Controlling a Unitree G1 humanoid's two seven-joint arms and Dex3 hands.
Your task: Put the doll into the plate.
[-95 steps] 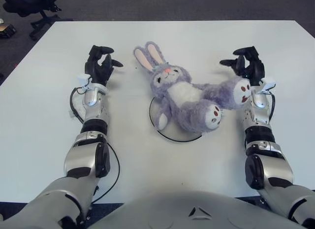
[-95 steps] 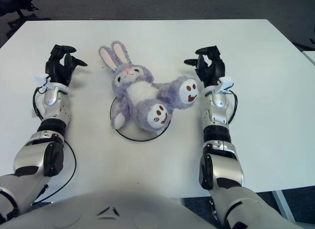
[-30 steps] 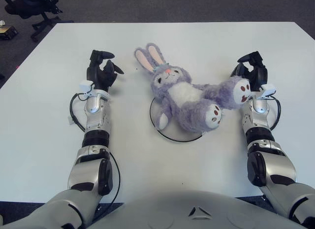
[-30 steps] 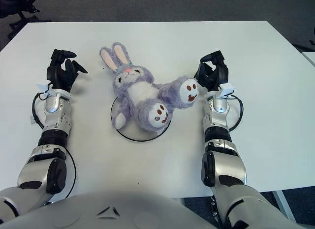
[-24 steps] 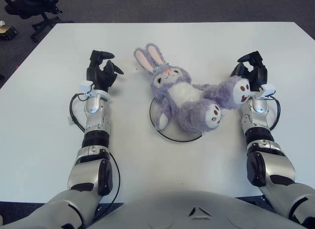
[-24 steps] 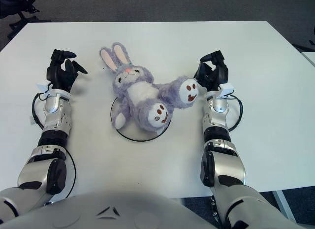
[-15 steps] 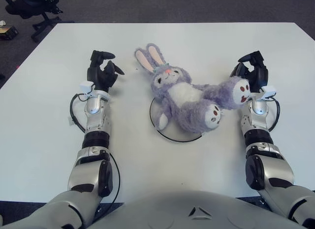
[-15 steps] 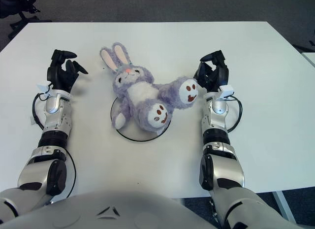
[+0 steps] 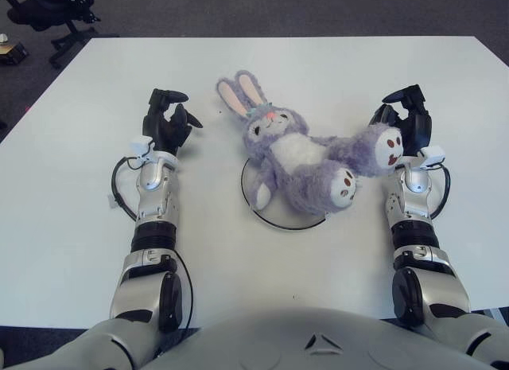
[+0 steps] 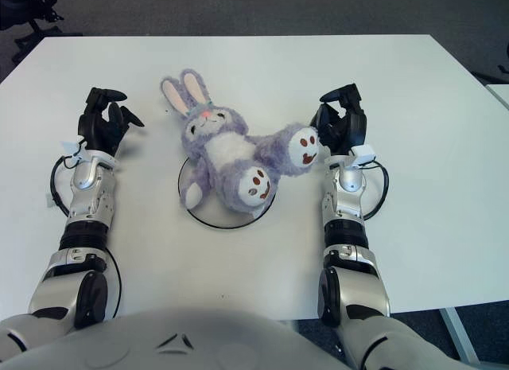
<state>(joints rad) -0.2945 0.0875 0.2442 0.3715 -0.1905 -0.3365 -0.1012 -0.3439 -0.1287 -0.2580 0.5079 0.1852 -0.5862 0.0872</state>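
Both forearms stretch forward, the left hand (image 9: 168, 123) with black fingers loosely spread and holding nothing, the right hand (image 9: 406, 117) likewise relaxed, fingers slightly curled.

White table (image 9: 334, 75) on dark grey carpet (image 9: 278, 12); black office chair (image 9: 52, 8) (partly cropped) far left.

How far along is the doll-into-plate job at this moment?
Mostly done: the doll lies on its back with its body over the plate, head and one leg spilling past the rim. Neither hand holds it: the left hand is apart on the doll's left, fingers loosely curled; the right hand shows right beside the raised foot, contact unclear. Left, arguably: tucking that leg in.
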